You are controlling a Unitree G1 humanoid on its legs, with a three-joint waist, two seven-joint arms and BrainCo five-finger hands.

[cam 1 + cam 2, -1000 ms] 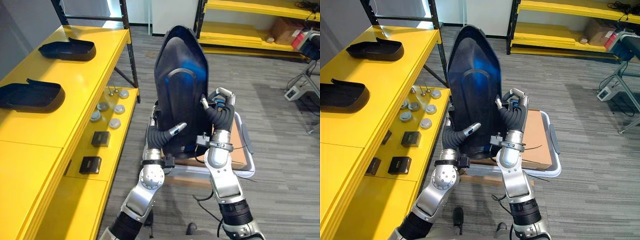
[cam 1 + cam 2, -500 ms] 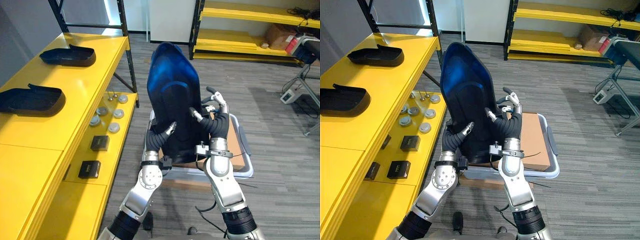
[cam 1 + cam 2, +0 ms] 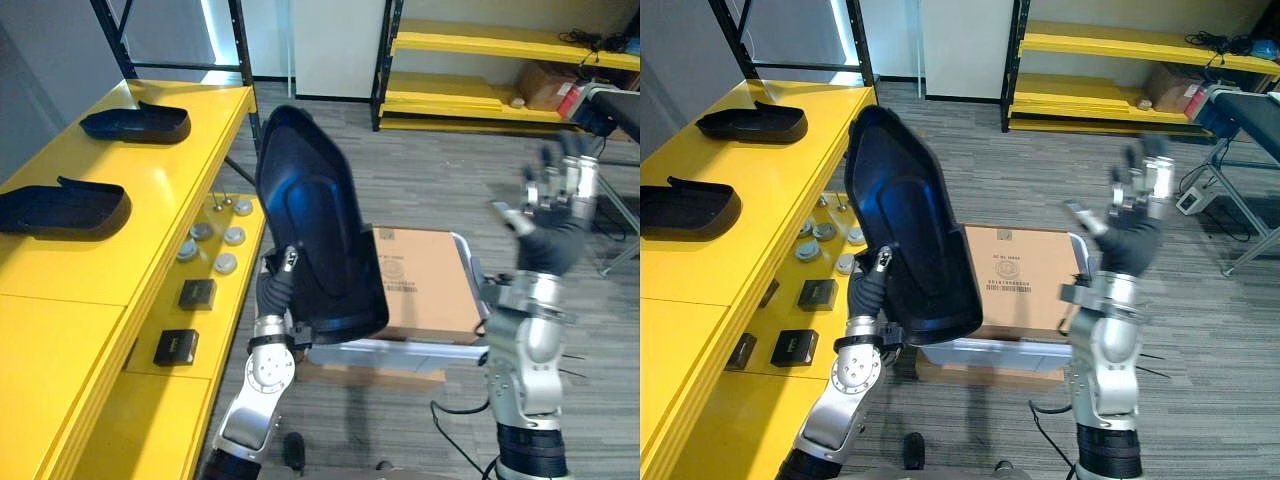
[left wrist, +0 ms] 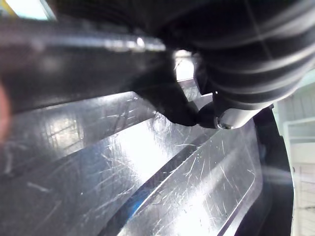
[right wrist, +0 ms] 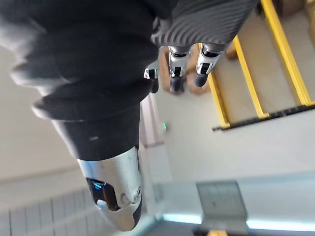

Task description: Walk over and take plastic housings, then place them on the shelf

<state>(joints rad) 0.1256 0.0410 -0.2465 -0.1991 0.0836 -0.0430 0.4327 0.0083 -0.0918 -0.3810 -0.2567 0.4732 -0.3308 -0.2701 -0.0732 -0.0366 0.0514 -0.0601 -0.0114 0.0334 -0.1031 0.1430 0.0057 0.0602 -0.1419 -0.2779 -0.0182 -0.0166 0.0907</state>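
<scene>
At 12 o'clock from left hand [image 3: 274, 287], housing: large glossy black plastic housing [image 3: 318, 240], tilted.
Left hand: clamped on its lower edge.
Right hand [image 3: 548, 215]: 3 o'clock, fingers spread, free.

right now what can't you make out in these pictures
1. Left hand: in the eye views, one fingertip shows on the held housing; the rest of its grip is behind it.
2. Cardboard box: in the eye views, its left side is hidden by that housing.
3. Small round parts on the lower shelf: too small to identify.
4. Nearer shelved housing: cut off by the views' left edge.
</scene>
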